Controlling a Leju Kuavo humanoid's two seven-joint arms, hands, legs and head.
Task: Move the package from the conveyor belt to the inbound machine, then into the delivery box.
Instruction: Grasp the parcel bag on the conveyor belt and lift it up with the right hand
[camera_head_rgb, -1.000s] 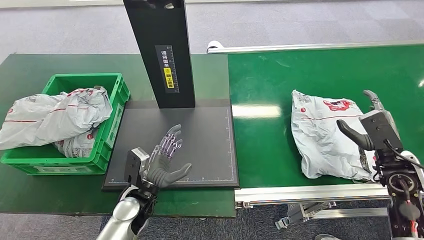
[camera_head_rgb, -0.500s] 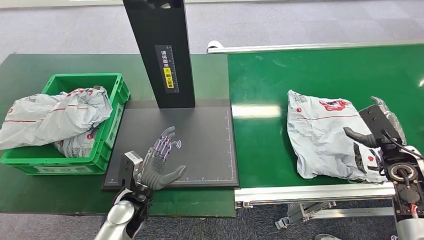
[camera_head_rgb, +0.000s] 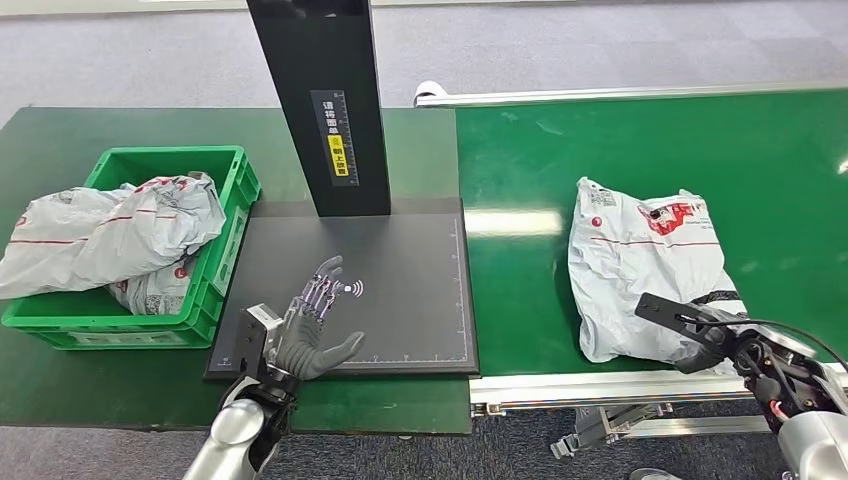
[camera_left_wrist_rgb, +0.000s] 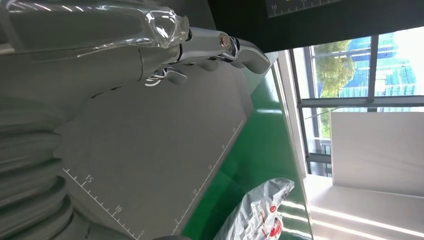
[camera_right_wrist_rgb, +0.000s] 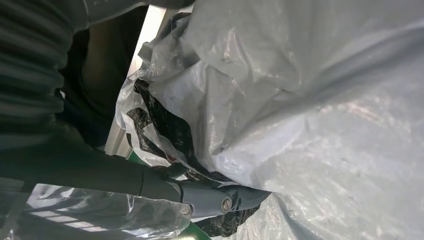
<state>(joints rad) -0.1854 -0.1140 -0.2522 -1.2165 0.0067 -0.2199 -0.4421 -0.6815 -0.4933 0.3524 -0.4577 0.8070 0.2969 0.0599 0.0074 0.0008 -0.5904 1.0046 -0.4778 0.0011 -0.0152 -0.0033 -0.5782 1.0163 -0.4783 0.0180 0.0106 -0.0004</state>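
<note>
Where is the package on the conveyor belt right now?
In the head view the grey package lies on the green conveyor belt, right of the black scanner platform, the right hand at its near edge.

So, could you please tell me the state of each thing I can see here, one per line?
package: lying flat on the conveyor belt, crumpled, near corner touched by the right hand.
right hand: at the package's near edge; grip cannot be told.
left hand: open, over the inbound machine plate, holding nothing.
delivery box: overfilled with grey packages.
</note>
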